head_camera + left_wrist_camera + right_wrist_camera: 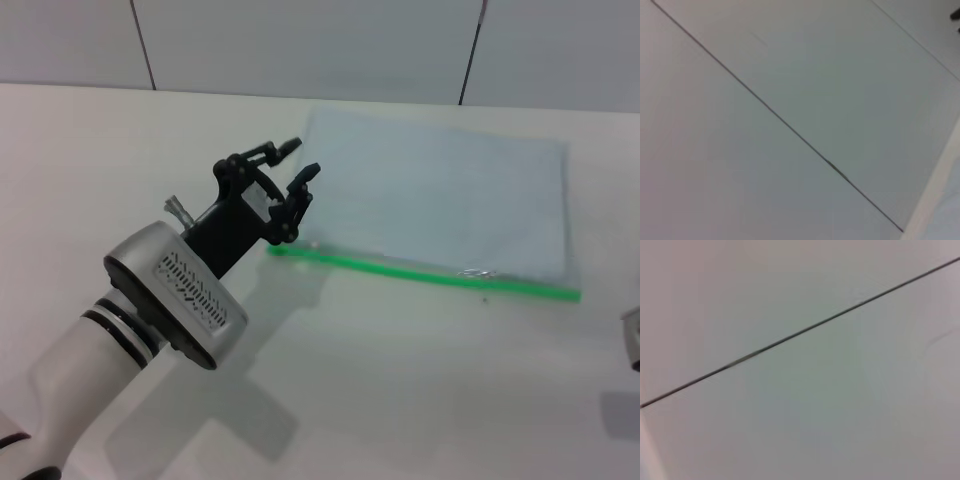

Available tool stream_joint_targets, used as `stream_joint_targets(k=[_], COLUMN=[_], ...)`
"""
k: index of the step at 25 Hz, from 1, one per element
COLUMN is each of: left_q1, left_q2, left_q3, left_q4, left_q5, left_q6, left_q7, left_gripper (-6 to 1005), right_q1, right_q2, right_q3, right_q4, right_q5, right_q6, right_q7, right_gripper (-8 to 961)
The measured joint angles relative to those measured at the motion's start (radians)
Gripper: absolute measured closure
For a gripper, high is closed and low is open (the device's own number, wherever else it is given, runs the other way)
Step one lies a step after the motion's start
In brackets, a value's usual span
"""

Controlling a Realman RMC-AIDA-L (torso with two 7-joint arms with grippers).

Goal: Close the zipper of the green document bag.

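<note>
Green strip: the zipper (425, 272) is running along the bag's near long edge, from just left of the middle of the head view to about 3 o'clock; the slider is too small to pick out for certain.
Bag: the green document bag (440, 205) is lying flat on the white counter (400, 380), its pale translucent body stretching away toward 12 o'clock, so the zipper edge is facing the robot and is easy to reach.
Left tool: the left tool (297, 182) is hovering over the bag's 9 o'clock corner, just above the zipper's left end, its two dark fingers spread narrowly apart and holding nothing.
Likely reason: it is probably drawing back from the bag after letting go, since the strip needs an anchor only while being pulled shut.
Right tool: only a grey sliver is showing at 3 o'clock at the frame edge; I cannot tell its state.
Wrist views: both are showing only plain pale panels with a dark seam.
Progress: the closing pull seems already done.
</note>
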Motion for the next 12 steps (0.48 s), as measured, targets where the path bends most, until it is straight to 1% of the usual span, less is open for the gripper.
stream_joint_targets(k=[4, 7, 8, 12], left_q1=[0.016, 0.031, 0.035, 0.056], left_q2=[0.0, 0.004, 0.004, 0.006], left_q3=[-0.03, -0.051, -0.058, -0.093], left_q4=[-0.003, 0.005, 0.01, 0.045], left_q5=[0.0, -0.004, -0.009, -0.042], left_q6=[0.06, 0.138, 0.158, 0.227], left_q7=[-0.043, -0.15, -0.187, -0.365], left_gripper=[587, 577, 574, 562], right_q1=[-0.025, -0.039, -0.042, -0.047], right_q2=[0.002, 0.002, 0.002, -0.001], right_q3=[-0.003, -0.009, -0.01, -0.028], right_q4=[-0.013, -0.038, -0.044, -0.049], right_q5=[0.0, -0.005, -0.008, -0.013], right_q6=[-0.101, -0.166, -0.188, -0.274], right_q7=[0.035, 0.136, 0.182, 0.485], right_gripper=[845, 618, 581, 435])
